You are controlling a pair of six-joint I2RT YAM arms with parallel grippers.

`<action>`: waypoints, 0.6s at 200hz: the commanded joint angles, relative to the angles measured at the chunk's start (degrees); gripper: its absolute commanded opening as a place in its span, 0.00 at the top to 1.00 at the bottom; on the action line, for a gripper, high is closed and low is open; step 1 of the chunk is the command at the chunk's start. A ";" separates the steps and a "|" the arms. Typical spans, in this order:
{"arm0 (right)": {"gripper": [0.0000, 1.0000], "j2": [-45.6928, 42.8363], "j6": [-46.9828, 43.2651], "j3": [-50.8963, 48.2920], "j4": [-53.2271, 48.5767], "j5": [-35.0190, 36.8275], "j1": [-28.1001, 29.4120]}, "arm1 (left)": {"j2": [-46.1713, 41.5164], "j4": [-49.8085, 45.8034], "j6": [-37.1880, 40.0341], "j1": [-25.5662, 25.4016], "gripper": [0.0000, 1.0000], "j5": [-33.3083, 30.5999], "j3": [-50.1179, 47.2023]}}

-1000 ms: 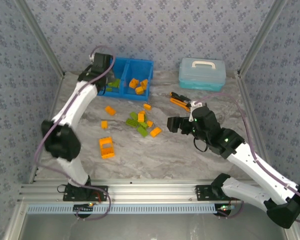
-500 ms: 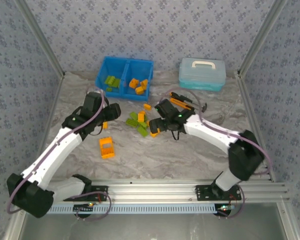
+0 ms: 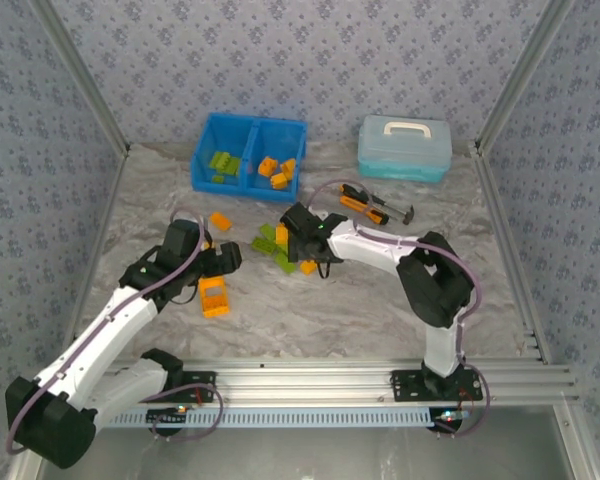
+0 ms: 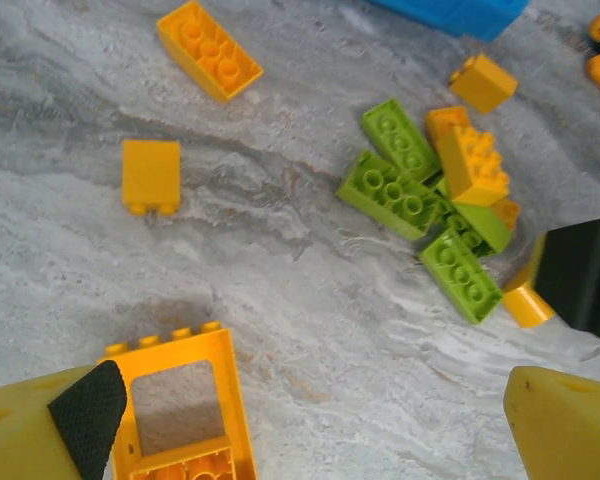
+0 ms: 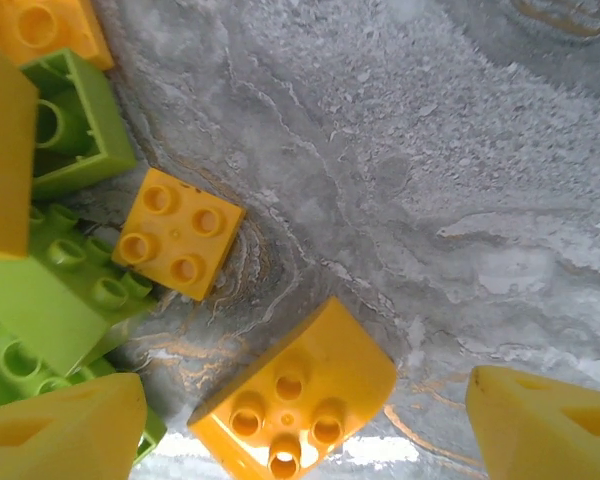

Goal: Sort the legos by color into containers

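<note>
The loose plastic bricks (image 3: 280,243) — lime green and orange — lie heaped mid-desk, in front of the bright blue two-compartment bin (image 3: 252,121). Its left compartment holds green pieces, its right orange ones. Your right gripper (image 5: 305,395) hangs spread around a round-ended orange brick (image 5: 320,365) at the heap's near edge, not clamping it. Your left gripper (image 4: 310,400) is released too — jaws wide, with the large hollow orange block (image 4: 180,400) just beside one finger on the grey marbled desk (image 3: 360,300).
</note>
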 commanded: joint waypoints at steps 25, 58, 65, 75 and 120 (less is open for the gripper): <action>0.19 5.06 7.61 3.04 -3.68 3.35 1.31 | -2.04 3.36 2.69 -0.02 0.01 2.29 -0.62; 0.36 4.96 11.29 1.95 -5.26 5.70 2.68 | -2.26 3.81 2.53 -0.02 0.01 2.28 -1.83; 0.41 4.55 12.20 1.28 -5.38 6.09 3.02 | -2.35 3.93 2.42 -0.02 0.01 2.29 -1.97; 0.43 3.85 13.37 0.09 -5.29 6.16 3.27 | -2.51 4.12 2.25 -0.02 0.01 2.29 -2.12; 0.46 0.42 15.77 -4.77 -3.11 5.11 2.92 | -2.65 4.44 2.07 -0.02 0.01 2.19 -2.30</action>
